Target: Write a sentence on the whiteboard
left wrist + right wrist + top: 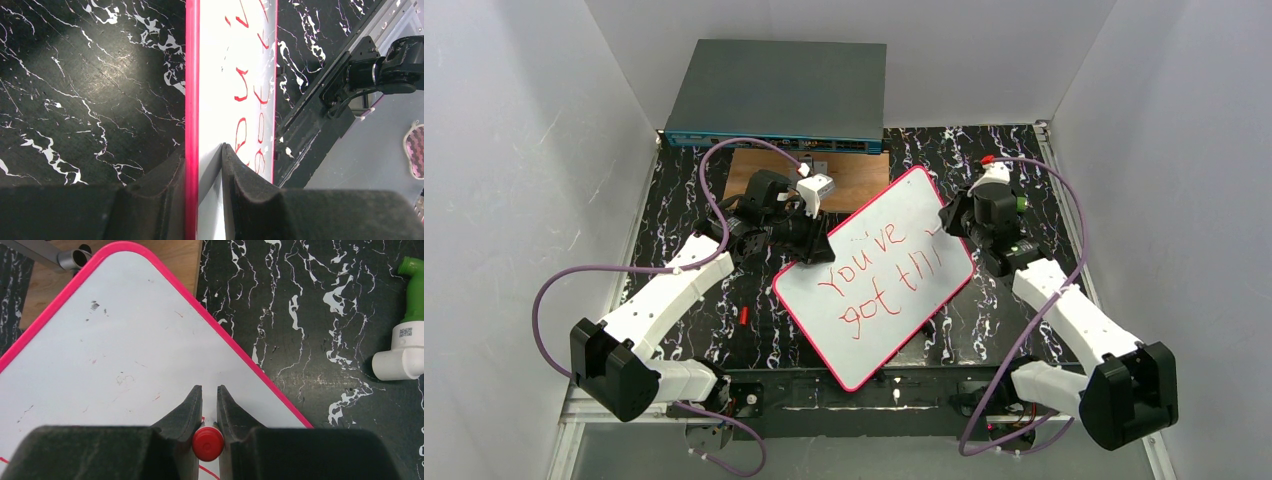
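Note:
The whiteboard [874, 285], white with a pink-red rim, lies skewed across the black marbled table and carries red writing that reads "You've got" plus a few more strokes. My left gripper [809, 250] is shut on its left edge; in the left wrist view the whiteboard [227, 75] runs between the left gripper's [202, 150] fingers. My right gripper [944, 222] is at the board's right corner, shut on a red-ended marker [992, 170]. In the right wrist view the marker's red end [208, 444] sits between the right gripper's [209, 387] fingers above the whiteboard [125, 350]. Its tip is hidden.
A grey network switch box [776, 95] stands at the back, with a brown wooden board [764, 172] in front of it. A green-and-white pipe fitting [407, 340] lies right of the whiteboard. A small red piece [743, 315] lies on the table. White walls enclose three sides.

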You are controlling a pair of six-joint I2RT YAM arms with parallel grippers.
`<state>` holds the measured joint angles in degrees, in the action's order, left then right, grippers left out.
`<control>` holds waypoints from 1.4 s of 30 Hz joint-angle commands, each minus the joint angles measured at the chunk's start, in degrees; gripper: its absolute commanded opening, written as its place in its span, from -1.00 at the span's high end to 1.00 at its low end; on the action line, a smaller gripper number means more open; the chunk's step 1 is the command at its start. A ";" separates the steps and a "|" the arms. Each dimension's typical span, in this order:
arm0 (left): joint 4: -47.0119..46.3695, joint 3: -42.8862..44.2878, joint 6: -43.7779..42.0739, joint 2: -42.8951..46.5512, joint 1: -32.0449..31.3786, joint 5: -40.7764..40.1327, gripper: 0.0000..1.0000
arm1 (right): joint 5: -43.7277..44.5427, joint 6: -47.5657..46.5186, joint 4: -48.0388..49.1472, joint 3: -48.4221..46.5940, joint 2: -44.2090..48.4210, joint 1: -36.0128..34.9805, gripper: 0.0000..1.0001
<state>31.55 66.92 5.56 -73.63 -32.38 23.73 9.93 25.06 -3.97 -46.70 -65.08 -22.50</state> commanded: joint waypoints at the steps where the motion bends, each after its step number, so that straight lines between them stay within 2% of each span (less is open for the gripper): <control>1: 0.99 -0.88 -7.16 0.66 0.30 -8.34 1.00 | -1.60 -0.86 0.93 -2.08 3.94 0.05 0.97; 7: 0.27 -0.80 -6.89 0.26 0.30 -7.93 1.00 | 0.23 -1.82 0.02 -3.31 7.07 0.00 0.97; 21: 0.08 0.43 -6.63 -0.74 0.30 -7.47 1.00 | 6.02 -2.34 -1.48 0.73 6.34 4.71 0.97; 42: 0.00 0.54 -6.79 -0.84 0.26 -7.64 1.00 | 3.92 -2.23 0.56 0.19 0.91 6.86 0.97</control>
<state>30.46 67.02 4.89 -74.30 -32.38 24.36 14.57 23.00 -6.20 -45.08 -63.57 -16.01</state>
